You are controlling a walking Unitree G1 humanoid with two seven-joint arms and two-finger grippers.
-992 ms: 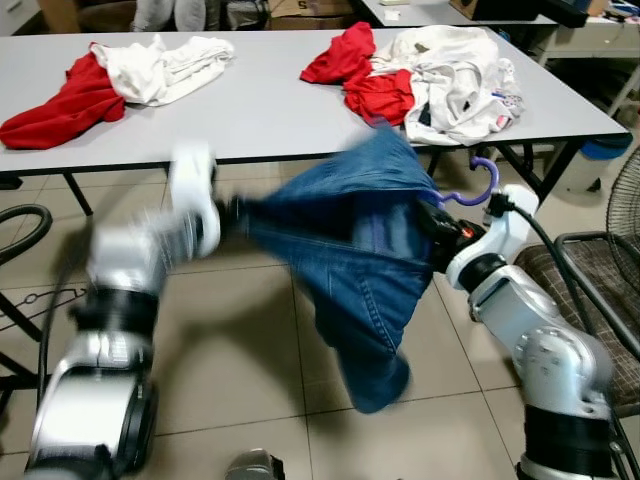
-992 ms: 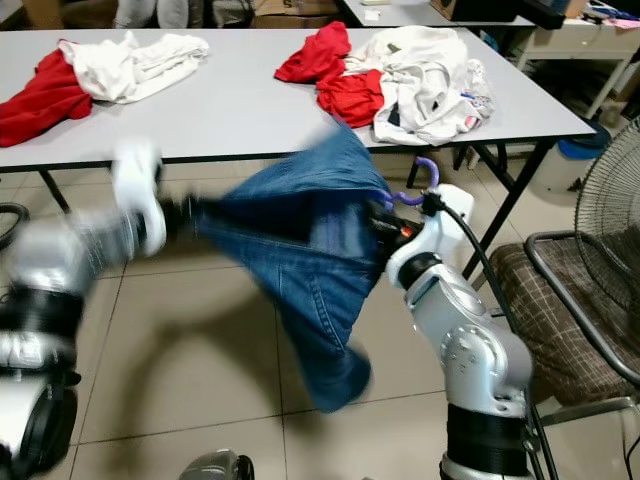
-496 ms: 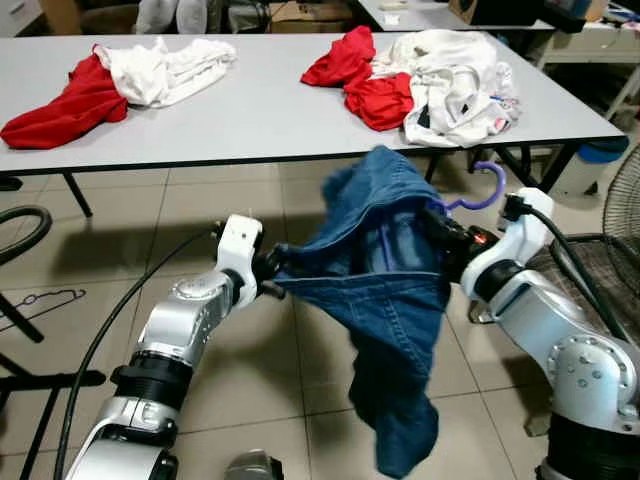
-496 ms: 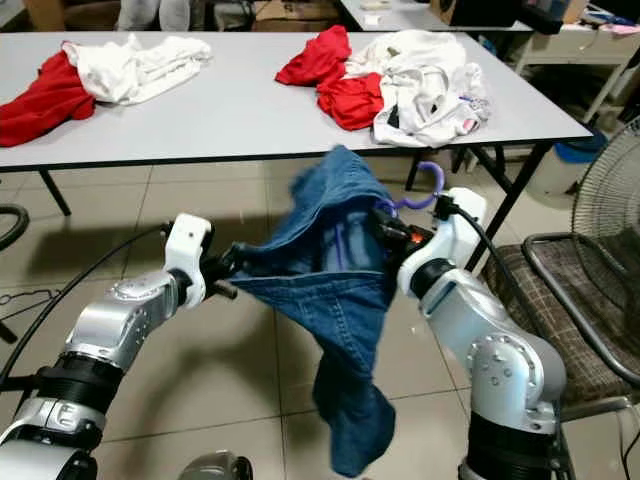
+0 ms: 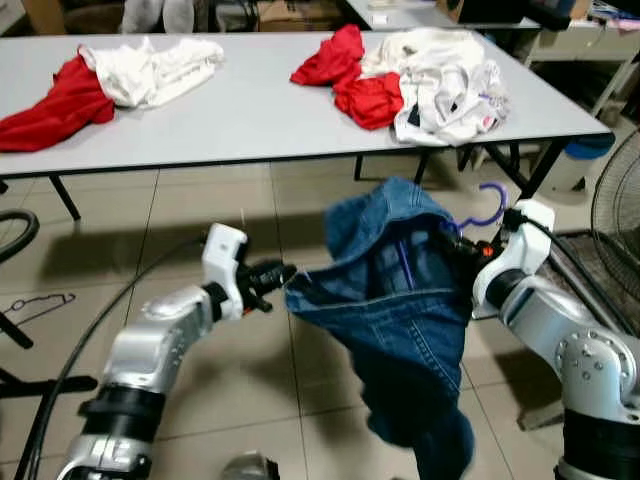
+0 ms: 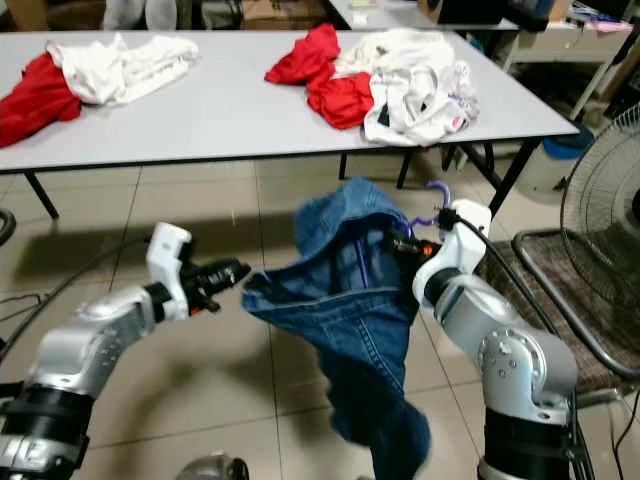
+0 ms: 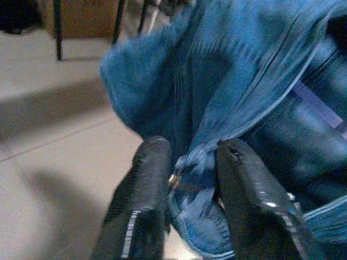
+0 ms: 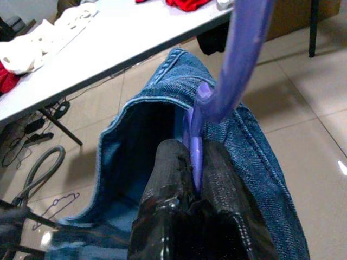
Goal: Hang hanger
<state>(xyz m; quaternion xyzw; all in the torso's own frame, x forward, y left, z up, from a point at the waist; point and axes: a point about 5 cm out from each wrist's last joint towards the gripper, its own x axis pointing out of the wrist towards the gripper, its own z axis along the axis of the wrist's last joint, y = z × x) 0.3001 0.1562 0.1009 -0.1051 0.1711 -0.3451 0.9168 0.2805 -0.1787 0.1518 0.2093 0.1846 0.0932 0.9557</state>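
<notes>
We observe a long grey rectangular table on black legs. At its left end lie a crumpled red cloth and a white garment; towards its right, red clothes touch a white heap. Beige tiled floor lies beneath.

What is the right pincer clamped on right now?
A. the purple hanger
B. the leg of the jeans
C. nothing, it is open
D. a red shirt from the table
A: in the right wrist view the right pincer is shut on the purple hanger, whose shaft runs between its fingers inside the jeans.
</notes>
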